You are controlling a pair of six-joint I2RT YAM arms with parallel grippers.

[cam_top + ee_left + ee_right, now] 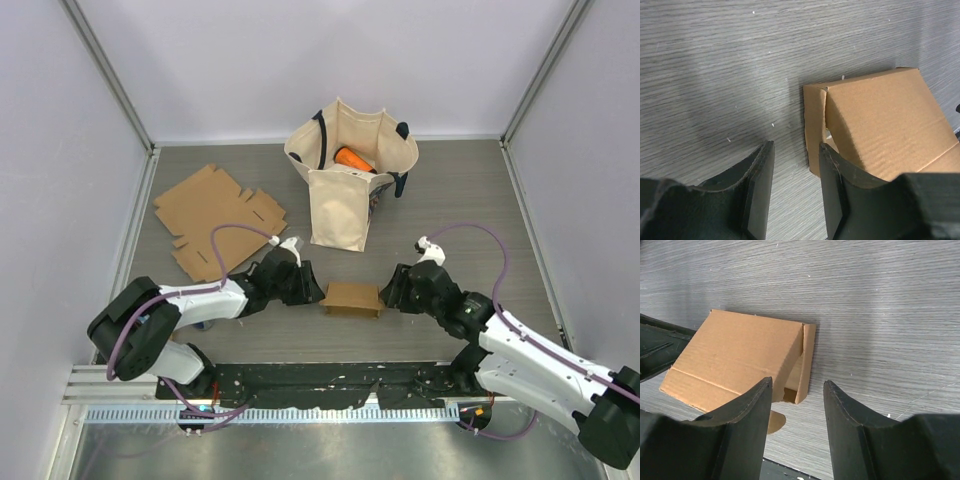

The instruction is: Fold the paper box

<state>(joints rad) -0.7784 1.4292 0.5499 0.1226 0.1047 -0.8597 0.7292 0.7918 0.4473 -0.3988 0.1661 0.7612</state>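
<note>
Top external view shows a small brown folded cardboard box (351, 299) on the grey table (450, 200), near the front, between both arms. The left gripper (312, 291) is just beside the box's left end, and the right gripper (388, 296) is just beside its right end. Both have fingers apart and hold nothing. A flat brown cardboard sheet (215, 220) and a cream cloth bag (345, 190) sit farther back.

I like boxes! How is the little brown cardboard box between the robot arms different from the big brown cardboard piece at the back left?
The little brown cardboard box is folded up into shape; the flat brown cardboard sheet lies unfolded. The box takes up little room; the sheet spreads much wider, its notched flaps showing. Both are plain brown cardboard.
</note>
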